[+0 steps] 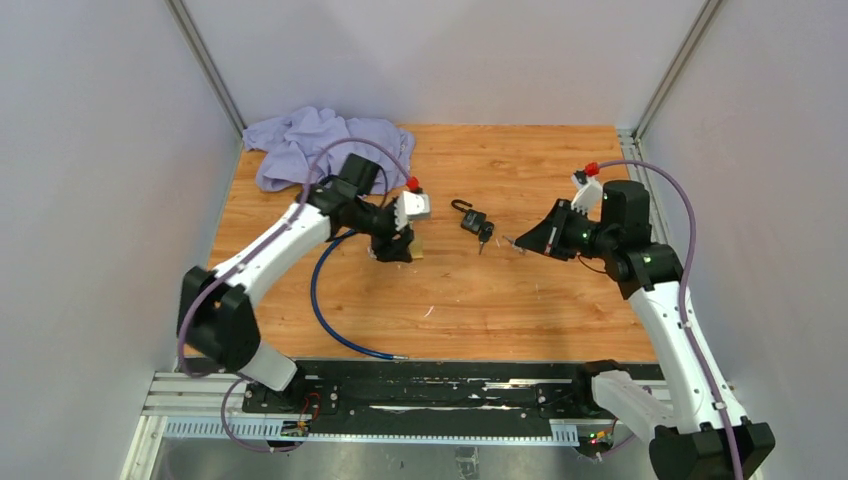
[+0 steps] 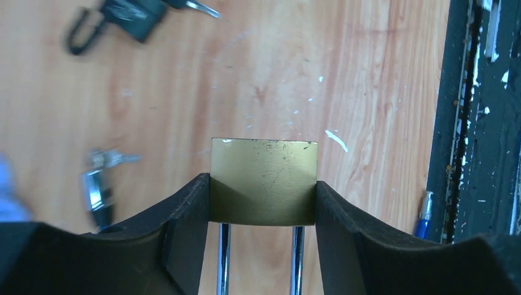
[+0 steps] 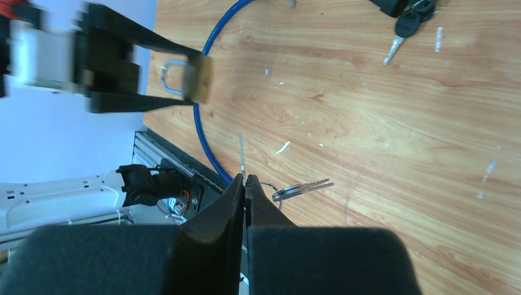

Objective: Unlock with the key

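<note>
The left gripper (image 2: pixel 264 200) is clamping a scuffed, square brass padlock (image 2: pixel 264 163) by its sides, steel shackle pointing back toward the wrist. The right gripper (image 3: pixel 246 187) is pinching a thin key (image 3: pixel 241 153).

Brass padlock (image 2: pixel 264 181) in left hand (image 2: pixel 263 189); slim silver key (image 3: pixel 241 152) in right hand (image 3: pixel 246 184)

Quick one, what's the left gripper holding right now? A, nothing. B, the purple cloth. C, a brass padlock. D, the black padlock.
C: the left wrist view shows the brass padlock clamped in the left gripper, while the black padlock lies apart on the table.
</note>
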Controlling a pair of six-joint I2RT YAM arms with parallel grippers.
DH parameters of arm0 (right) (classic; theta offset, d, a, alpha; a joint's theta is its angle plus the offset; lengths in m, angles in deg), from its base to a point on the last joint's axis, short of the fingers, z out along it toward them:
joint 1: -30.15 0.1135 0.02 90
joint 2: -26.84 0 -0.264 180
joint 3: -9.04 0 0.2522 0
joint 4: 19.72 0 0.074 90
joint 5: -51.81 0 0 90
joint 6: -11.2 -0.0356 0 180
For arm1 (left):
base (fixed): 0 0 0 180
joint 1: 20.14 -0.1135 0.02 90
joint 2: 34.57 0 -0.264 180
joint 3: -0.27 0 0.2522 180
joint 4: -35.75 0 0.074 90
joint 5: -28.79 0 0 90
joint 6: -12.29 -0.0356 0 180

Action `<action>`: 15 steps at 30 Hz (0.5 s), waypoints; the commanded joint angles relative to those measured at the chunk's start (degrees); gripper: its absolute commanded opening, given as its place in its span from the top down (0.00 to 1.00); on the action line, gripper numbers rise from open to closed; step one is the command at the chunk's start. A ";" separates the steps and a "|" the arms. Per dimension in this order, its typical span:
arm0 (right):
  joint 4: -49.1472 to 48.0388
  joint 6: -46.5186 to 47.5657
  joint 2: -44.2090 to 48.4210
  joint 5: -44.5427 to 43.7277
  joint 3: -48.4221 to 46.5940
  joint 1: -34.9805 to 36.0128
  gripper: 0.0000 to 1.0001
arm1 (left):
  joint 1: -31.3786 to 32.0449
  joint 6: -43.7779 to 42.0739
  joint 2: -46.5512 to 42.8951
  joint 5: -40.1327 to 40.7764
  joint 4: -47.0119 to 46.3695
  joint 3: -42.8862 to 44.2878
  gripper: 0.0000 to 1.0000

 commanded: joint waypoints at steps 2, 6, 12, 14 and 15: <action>-3.71 -0.15 -2.44 0.30 -3.66 5.96 0.99 | -4.56 -2.93 -10.86 -6.27 10.69 3.23 1.00; -3.50 1.73 -5.53 -0.05 -7.79 11.91 0.99 | -5.36 -6.31 -19.47 -7.51 13.84 3.51 1.00; -5.02 4.06 -8.61 -1.38 -12.79 21.54 0.99 | -5.35 -13.47 -30.45 -5.58 17.76 7.12 1.00; -5.59 4.71 -8.96 -2.06 -14.06 24.32 0.99 | -5.30 -14.76 -32.56 -6.34 17.76 7.92 1.00; -5.79 4.99 -9.10 -2.06 -14.76 25.23 0.99 | -5.33 -15.46 -33.39 -7.58 17.77 8.11 1.00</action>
